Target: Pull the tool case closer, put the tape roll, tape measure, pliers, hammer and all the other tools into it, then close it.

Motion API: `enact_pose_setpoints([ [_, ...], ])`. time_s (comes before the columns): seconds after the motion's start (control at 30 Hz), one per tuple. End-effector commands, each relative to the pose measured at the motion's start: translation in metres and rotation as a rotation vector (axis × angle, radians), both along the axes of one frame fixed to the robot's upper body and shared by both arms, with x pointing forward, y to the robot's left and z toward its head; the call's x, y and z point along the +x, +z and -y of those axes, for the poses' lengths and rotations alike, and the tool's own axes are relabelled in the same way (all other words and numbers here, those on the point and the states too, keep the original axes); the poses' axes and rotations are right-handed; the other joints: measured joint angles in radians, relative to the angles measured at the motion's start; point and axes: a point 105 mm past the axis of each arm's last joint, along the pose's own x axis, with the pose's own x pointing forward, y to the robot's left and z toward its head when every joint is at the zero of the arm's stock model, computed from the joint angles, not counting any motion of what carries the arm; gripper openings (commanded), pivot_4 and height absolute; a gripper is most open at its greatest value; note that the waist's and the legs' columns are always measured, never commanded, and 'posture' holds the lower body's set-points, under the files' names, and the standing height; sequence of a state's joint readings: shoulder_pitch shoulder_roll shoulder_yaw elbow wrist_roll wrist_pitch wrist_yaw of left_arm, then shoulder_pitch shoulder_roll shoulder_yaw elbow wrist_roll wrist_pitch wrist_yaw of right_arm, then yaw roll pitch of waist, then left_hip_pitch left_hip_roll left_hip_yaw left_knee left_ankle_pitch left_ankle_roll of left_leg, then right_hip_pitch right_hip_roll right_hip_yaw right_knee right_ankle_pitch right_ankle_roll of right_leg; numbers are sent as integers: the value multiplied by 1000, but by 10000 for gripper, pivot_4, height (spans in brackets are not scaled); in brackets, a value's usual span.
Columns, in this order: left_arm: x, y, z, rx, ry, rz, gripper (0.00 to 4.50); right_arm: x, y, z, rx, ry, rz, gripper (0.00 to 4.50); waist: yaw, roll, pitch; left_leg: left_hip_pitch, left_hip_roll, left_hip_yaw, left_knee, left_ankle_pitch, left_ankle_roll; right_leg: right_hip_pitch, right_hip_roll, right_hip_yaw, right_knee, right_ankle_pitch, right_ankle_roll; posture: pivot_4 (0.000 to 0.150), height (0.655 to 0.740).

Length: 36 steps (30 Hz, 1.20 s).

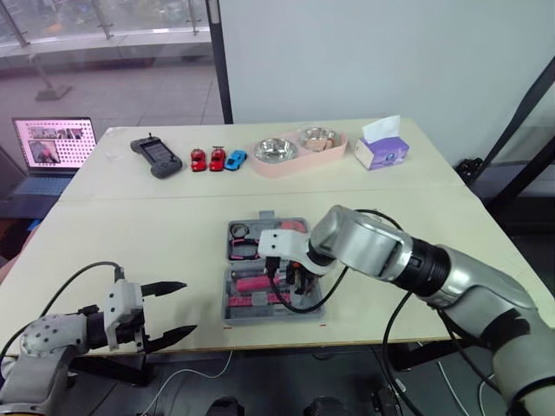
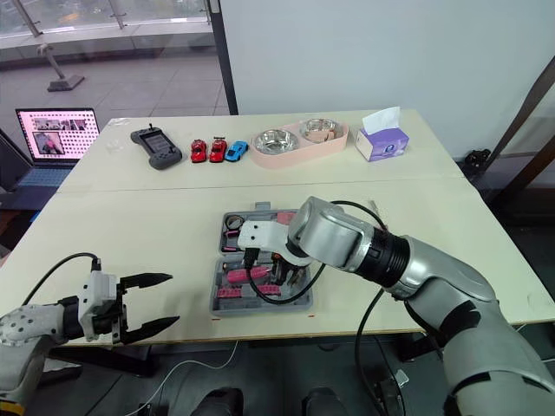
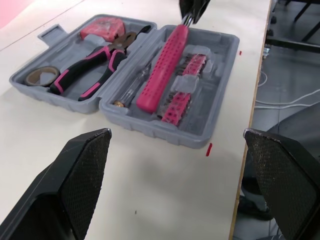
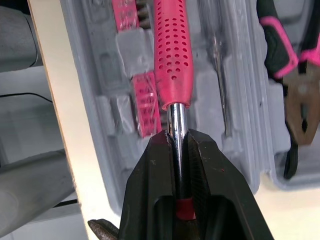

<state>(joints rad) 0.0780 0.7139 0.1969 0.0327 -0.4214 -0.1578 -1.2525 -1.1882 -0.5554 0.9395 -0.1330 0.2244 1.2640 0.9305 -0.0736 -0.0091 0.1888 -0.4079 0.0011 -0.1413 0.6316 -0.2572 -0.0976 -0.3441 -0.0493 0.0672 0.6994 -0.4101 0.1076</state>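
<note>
The grey tool case (image 1: 231, 314) lies open near the table's front edge. Its far half holds the tape roll (image 3: 41, 76), the pink tape measure (image 3: 102, 26) and the pliers (image 3: 95, 67). In the near half are a thin screwdriver (image 3: 132, 90) and pink bits (image 3: 182, 92). The hammer's pink perforated handle (image 4: 172, 55) lies along that near half. My right gripper (image 4: 177, 142) is shut on the hammer's metal shaft just past the handle, over the case (image 1: 295, 279). Left of the case, at the table's front, my left gripper (image 1: 189, 307) stands open and holds nothing.
Along the far side stand a dark handheld controller (image 1: 156, 157), three toy cars (image 1: 217, 159), a pink tray with two steel bowls (image 1: 299, 152) and a tissue box (image 1: 380, 149). A laptop (image 1: 54, 143) sits off the table's far left. Red marks dot the front edge (image 3: 208, 149).
</note>
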Motion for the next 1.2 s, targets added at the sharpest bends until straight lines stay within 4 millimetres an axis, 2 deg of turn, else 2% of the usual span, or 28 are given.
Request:
enact_pose_setpoints([
  [0.03,-2,4,2,9,0,31,45000,2,3,-7,-1,31,26,365,0,0,0,0,0,0,0,0,0,0,0,0,0,0,0,1500,7400],
  [0.3,-4,3,3,8,14,34,45000,5,-3,-18,8,46,22,365,-10,0,0,0,0,0,0,0,0,0,1,0,1,0,0,1500,7400],
  [0.77,-6,4,5,4,26,34,45000,15,-12,-15,1,33,31,365,-25,0,0,0,0,0,0,0,0,-1,1,0,1,0,0,1500,7400],
  [0.8,-6,4,5,3,26,34,45000,15,-12,-15,1,33,32,9666,-25,0,0,0,0,0,0,0,0,-1,1,0,1,0,0,1500,7400],
  [0.83,-6,4,5,2,26,33,45000,16,-13,-15,1,33,33,12327,-24,0,0,0,0,0,0,0,0,-1,1,0,1,0,0,1500,7400],
  [1.03,-7,3,7,-3,22,27,45000,18,-17,-12,-4,30,39,41534,-24,0,0,0,0,0,0,0,-1,-1,0,0,1,0,0,1500,7400],
  [1.07,-7,3,8,-4,22,26,45000,19,-17,-12,-1,29,39,44350,-24,0,0,0,0,0,0,0,-1,-1,0,0,1,0,0,1500,7400],
  [1.2,-7,2,8,-5,25,24,45000,21,-9,-14,33,18,49,44350,-24,0,0,0,0,0,0,0,-1,-1,0,0,1,0,0,1500,7400],
])
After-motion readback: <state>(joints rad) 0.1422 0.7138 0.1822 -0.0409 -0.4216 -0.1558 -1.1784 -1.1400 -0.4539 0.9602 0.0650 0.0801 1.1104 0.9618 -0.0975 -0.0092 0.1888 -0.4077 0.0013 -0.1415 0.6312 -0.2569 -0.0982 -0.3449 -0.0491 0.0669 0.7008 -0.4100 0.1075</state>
